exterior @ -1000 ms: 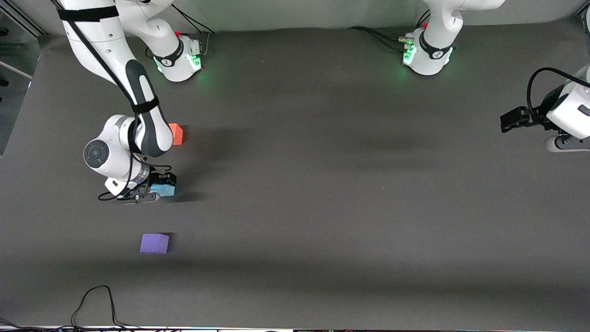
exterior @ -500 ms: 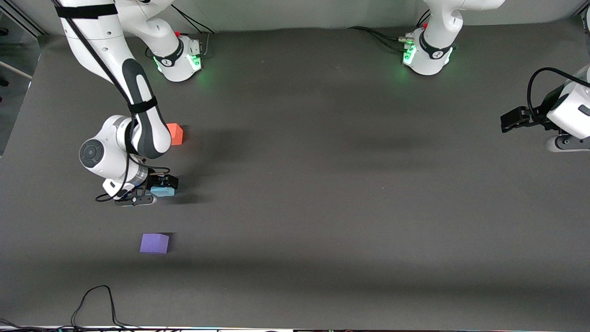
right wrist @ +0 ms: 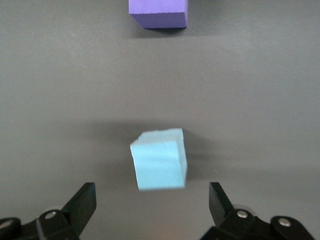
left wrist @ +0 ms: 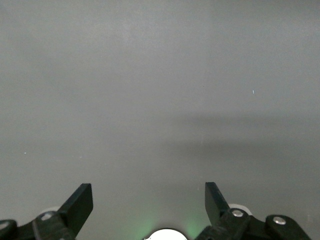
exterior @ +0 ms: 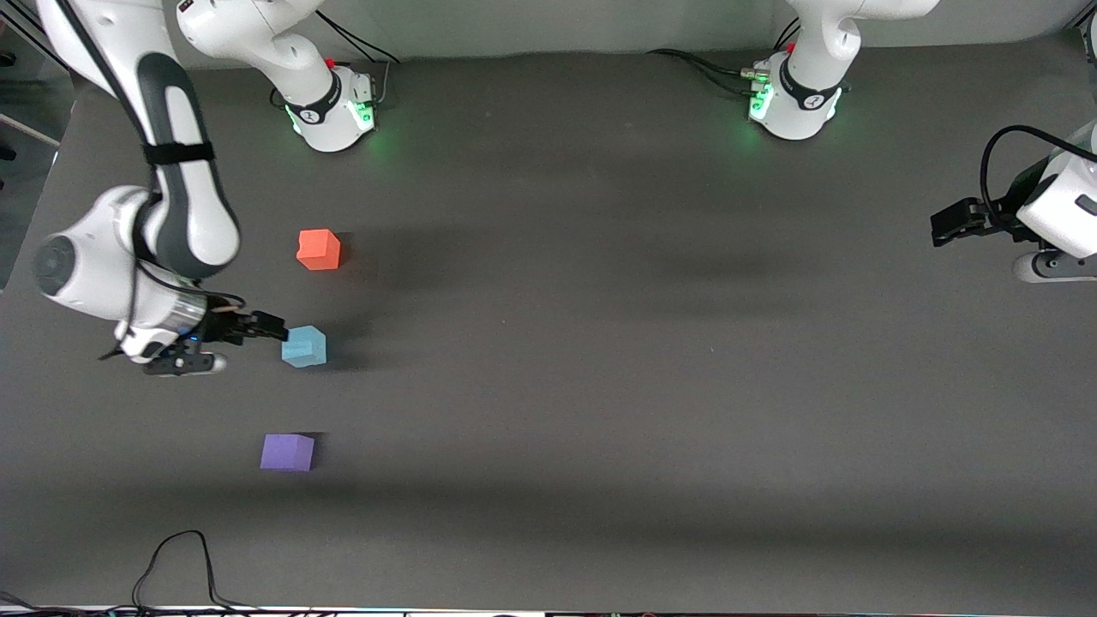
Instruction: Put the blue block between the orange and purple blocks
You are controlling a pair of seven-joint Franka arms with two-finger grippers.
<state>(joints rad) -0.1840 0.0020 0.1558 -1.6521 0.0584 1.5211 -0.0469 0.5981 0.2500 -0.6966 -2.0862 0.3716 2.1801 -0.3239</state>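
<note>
The blue block (exterior: 304,346) sits on the grey table, turned a little, between the orange block (exterior: 319,249) and the purple block (exterior: 287,452); orange lies farther from the front camera, purple nearer. My right gripper (exterior: 261,328) is open and empty, well above the blue block's height, not touching it. In the right wrist view the blue block (right wrist: 160,159) lies just past my open right gripper (right wrist: 151,197), with the purple block (right wrist: 158,12) further on. My left gripper (exterior: 953,221) waits open and empty at the left arm's end; in the left wrist view it (left wrist: 147,192) shows only bare table.
The two arm bases (exterior: 330,111) (exterior: 793,103) stand along the table's back edge. A black cable (exterior: 180,557) loops on the table near the front edge, nearer the front camera than the purple block.
My right gripper has opened, let go of the blue block and risen. The blue block stays on the table. The orange block is now fully uncovered.
</note>
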